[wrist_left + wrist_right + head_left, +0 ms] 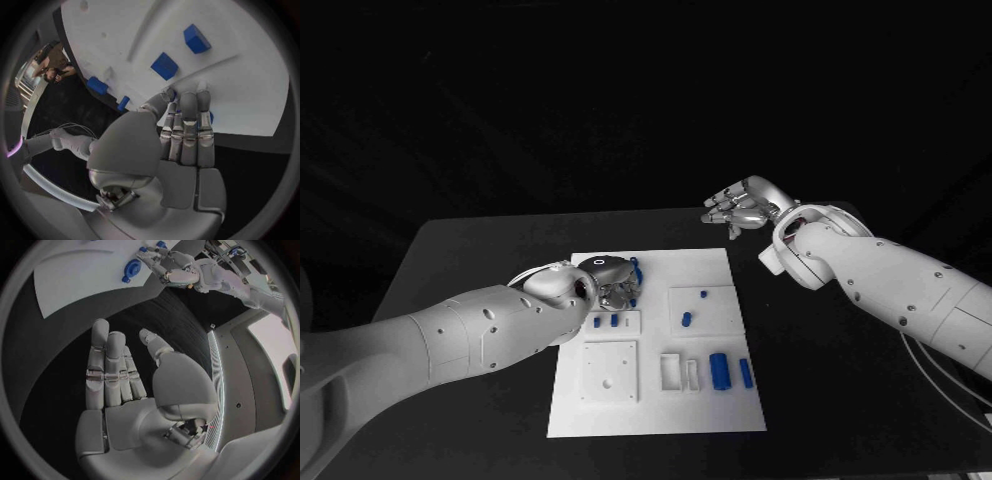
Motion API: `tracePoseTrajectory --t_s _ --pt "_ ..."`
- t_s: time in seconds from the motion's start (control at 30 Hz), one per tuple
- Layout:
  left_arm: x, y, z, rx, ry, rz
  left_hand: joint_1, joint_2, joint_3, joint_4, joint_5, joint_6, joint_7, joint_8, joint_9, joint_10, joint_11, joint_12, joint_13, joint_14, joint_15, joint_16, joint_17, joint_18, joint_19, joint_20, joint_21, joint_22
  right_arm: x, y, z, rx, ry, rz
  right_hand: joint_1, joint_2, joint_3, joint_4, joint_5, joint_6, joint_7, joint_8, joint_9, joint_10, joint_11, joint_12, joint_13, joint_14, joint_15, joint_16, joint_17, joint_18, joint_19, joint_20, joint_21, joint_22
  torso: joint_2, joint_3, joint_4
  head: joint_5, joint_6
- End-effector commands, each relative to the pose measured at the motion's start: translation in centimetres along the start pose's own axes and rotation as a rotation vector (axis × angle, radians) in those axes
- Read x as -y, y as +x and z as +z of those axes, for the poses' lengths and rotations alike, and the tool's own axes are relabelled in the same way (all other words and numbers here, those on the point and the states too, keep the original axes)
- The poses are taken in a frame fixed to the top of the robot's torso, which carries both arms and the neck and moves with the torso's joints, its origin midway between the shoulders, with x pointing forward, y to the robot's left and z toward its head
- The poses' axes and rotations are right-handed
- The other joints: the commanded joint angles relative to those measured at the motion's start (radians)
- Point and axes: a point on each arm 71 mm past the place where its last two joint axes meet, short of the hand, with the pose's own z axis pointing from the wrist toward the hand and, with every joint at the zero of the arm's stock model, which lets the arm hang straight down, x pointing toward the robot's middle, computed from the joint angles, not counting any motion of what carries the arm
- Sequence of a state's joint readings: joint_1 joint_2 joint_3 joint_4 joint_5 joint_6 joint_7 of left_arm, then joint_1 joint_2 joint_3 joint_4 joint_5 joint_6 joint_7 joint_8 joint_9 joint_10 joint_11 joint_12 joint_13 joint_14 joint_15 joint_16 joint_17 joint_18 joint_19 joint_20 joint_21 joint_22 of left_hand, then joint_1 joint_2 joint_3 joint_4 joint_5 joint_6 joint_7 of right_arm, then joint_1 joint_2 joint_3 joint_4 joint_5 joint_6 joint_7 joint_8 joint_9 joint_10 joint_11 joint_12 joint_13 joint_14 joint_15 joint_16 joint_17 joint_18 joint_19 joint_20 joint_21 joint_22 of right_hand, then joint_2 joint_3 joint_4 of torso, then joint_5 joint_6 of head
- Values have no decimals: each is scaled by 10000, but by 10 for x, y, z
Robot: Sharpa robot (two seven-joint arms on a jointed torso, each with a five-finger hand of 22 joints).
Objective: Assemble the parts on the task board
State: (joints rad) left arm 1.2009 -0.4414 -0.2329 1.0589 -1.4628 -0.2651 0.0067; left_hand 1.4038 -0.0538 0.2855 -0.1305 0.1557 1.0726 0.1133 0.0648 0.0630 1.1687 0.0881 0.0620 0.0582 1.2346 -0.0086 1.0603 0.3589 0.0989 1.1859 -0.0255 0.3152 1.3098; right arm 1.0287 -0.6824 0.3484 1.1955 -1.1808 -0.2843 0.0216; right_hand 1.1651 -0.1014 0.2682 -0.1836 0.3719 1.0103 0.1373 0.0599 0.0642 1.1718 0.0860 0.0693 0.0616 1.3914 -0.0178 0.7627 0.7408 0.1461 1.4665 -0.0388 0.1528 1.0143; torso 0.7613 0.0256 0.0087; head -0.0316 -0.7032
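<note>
Your left hand (607, 283) sits at the far left corner of the white board (661, 415), fingers bunched over a small blue part (210, 118) — whether it grips, I cannot tell. Your right hand (744, 207) hovers spread, holding nothing. These parts look light, stiff and slick — pinch their flat sides.

White task board (661, 400) lies flat mid-table, long side running away from the robot. Small blue parts (720, 370) scattered on it, several upright.
</note>
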Motion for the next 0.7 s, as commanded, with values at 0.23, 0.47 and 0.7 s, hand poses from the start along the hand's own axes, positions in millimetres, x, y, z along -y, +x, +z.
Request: tracePoseTrajectory --t_s 0.23,0.47,0.7 --pt "9 14 0 -777 335 -163 63 129 137 -115 128 389 34 -29 -7 266 -121 -49 -9 106 -67 90 13 56 -108 -84 215 230 -1 1 0 -143 -80 40 -24 -32 27 1 60 57 12 25 -6 -111 5 -46 -14 -53 16 24 -20 88 304 34 62 -18 -3 -3 -1 3 12" --pt "10 15 0 -748 404 -171 54 383 153 -220 199 692 -21 -25 -1 560 -207 -46 -6 232 -105 172 49 70 -175 -125 602 225 -1 1 0 -164 -74 41 -24 -32 27 1 60 57 12 25 -6 -111 5 -46 -14 -53 16 24 -20 88 304 34 62 -18 -1 1 -3 -14 11" --pt "9 14 -1 -672 382 -172 21 572 174 -326 194 889 -55 -27 1 759 -261 -46 -5 317 -129 225 74 96 -248 -142 890 214 -1 1 0 -192 -60 34 -13 -18 43 1 81 75 6 26 -6 -96 0 -45 -14 -57 14 33 -32 93 304 35 67 -35 -1 -5 0 -18 21"
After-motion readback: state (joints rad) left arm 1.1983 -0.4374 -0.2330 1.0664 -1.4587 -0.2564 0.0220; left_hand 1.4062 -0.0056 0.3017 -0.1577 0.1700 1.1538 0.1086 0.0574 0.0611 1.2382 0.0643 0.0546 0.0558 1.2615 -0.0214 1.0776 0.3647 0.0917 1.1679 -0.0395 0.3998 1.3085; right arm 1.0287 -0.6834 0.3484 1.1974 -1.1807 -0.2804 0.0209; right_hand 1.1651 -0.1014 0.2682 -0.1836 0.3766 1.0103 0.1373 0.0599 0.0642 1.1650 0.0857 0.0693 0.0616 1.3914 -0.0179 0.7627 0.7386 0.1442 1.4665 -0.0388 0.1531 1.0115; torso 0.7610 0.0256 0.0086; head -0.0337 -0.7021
